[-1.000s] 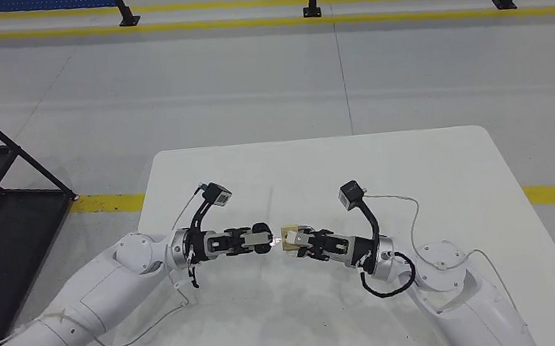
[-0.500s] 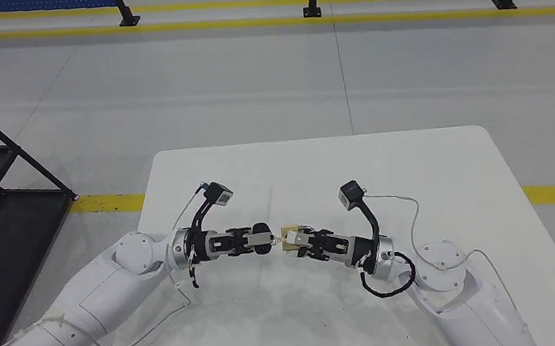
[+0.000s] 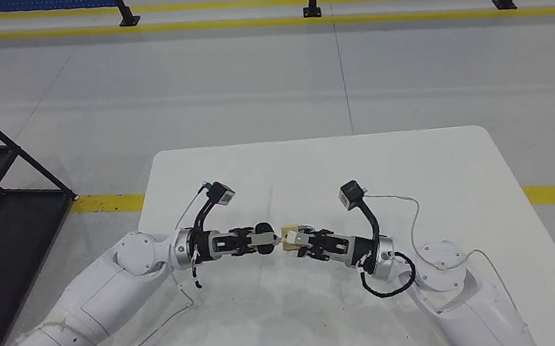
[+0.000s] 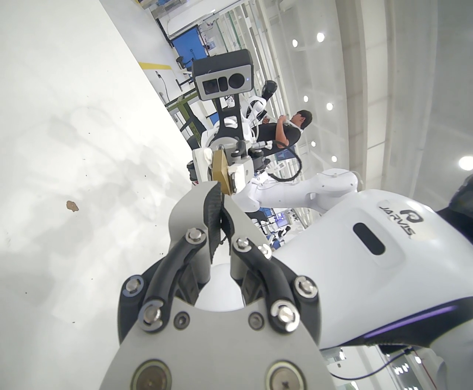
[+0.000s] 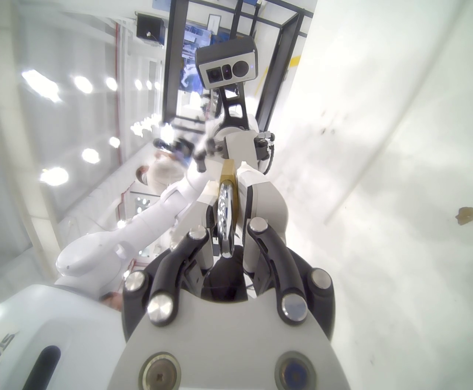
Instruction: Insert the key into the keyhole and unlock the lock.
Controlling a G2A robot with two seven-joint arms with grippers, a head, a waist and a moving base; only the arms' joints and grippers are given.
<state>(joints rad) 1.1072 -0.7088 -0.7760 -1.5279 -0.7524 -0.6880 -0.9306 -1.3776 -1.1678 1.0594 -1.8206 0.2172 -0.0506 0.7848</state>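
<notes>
White arms [image 3: 89, 302] (black cables [image 3: 384, 285] trailing) end in grey, screw-studded grippers [image 4: 221, 201].

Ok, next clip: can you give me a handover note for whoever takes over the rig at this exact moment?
Left gripper: shut, apparently on the key, which is hidden between its pads. Its tips are right up against the lock.
Right gripper: shut on the lock, brass body facing the left gripper.
Position: both meet tip to tip in the air above the table.
Done: key and lock are each in a gripper and brought together.
Left: I can't tell whether the key is in the keyhole. Confirm insertion, then turn to unlock.
</notes>
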